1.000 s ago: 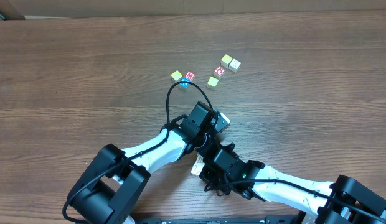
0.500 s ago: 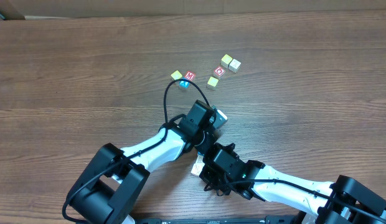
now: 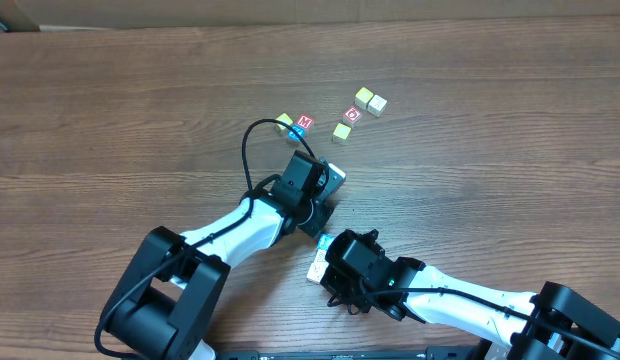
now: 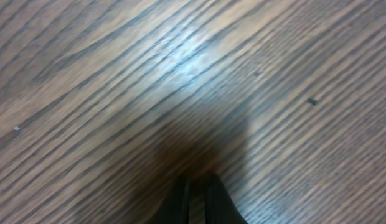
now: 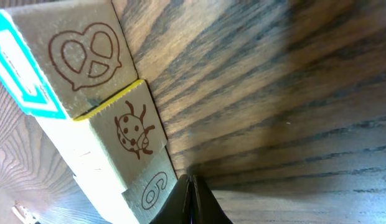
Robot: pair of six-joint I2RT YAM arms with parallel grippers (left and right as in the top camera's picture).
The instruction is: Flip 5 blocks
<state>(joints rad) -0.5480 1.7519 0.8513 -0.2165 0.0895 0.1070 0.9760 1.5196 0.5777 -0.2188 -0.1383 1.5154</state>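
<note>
Several small blocks lie at the back of the table: a yellow block [image 3: 283, 122], a red M block [image 3: 304, 122], a yellow one [image 3: 341, 131], a red O block [image 3: 352, 114] and a yellow-cream pair [image 3: 370, 100]. My left gripper [image 3: 320, 212] is shut and empty over bare wood [image 4: 196, 186], just short of them. My right gripper [image 5: 190, 183] is shut and empty, its tips beside a row of three blocks: a pretzel block with a blue face [image 5: 81, 56], a ladybug block [image 5: 134, 134] and a "6" block [image 5: 152, 190]. From overhead that row [image 3: 318, 268] is mostly in view beside the right wrist.
The wooden table [image 3: 490, 180] runs out to the sides. The two arms meet near the front middle, the left wrist's black cable [image 3: 252, 150] looping above it. A cardboard wall [image 3: 290, 10] borders the far edge.
My left arm has swung left and toward the far blocks, away from the right wrist, uncovering a blue block corner there. The right arm and all blocks have stayed put.
</note>
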